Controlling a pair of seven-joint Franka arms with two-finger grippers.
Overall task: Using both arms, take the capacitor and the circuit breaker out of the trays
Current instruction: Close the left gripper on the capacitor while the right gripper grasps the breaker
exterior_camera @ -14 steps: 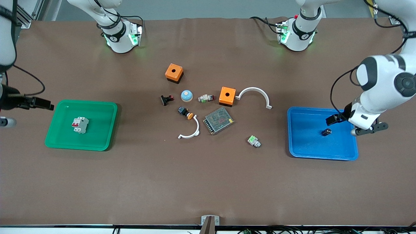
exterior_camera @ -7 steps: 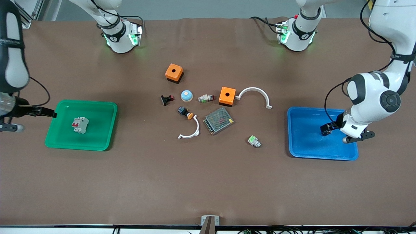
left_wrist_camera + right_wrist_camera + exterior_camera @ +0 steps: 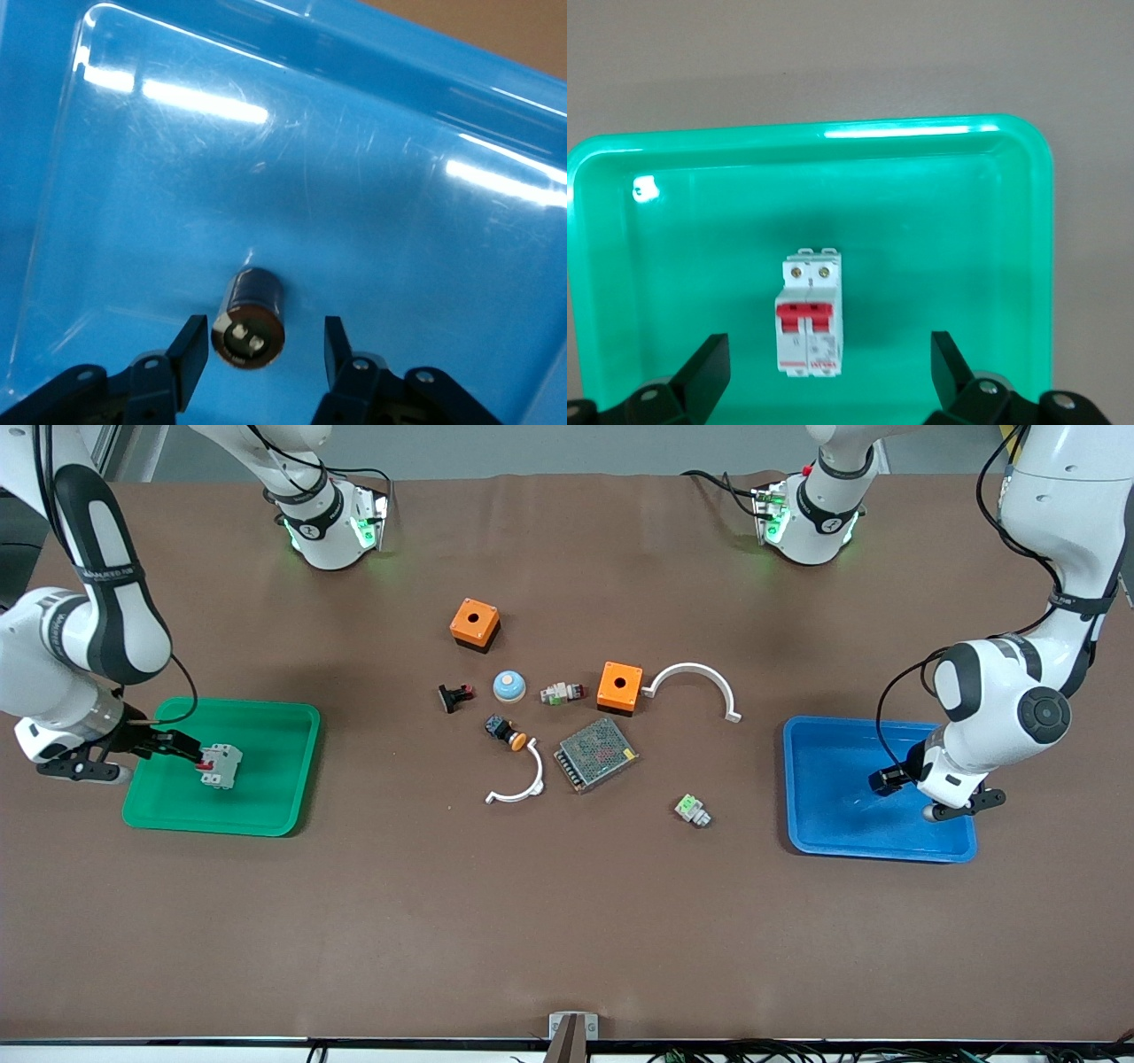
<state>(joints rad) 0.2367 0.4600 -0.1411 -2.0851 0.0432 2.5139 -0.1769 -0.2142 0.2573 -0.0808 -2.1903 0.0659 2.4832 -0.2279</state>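
Observation:
The capacitor (image 3: 251,317), a tiny black cylinder with two light marks on its end, lies in the blue tray (image 3: 833,824) at the left arm's end of the table. My left gripper (image 3: 264,338) is low in that tray, open, with a finger on each side of the capacitor and a gap at both. In the front view the left gripper (image 3: 888,779) hides the capacitor. The breaker (image 3: 221,766), light grey with red levers, lies in the green tray (image 3: 266,713). My right gripper (image 3: 182,747) is open beside it. In the right wrist view the breaker (image 3: 809,323) sits between the wide-open right gripper (image 3: 828,354) fingers, touching neither.
Loose parts lie in the table's middle: two orange boxes (image 3: 474,623) (image 3: 619,685), a metal mesh box (image 3: 595,754), two white arcs (image 3: 695,682) (image 3: 518,784), a blue dome (image 3: 509,685), a black button with orange cap (image 3: 506,732), a black-and-red clip (image 3: 454,695) and white-and-green blocks (image 3: 692,810).
Both arms have swung in over their trays. The left gripper came down around the capacitor and now hides it in the front view. The right gripper moved from outside the green tray up to the breaker.

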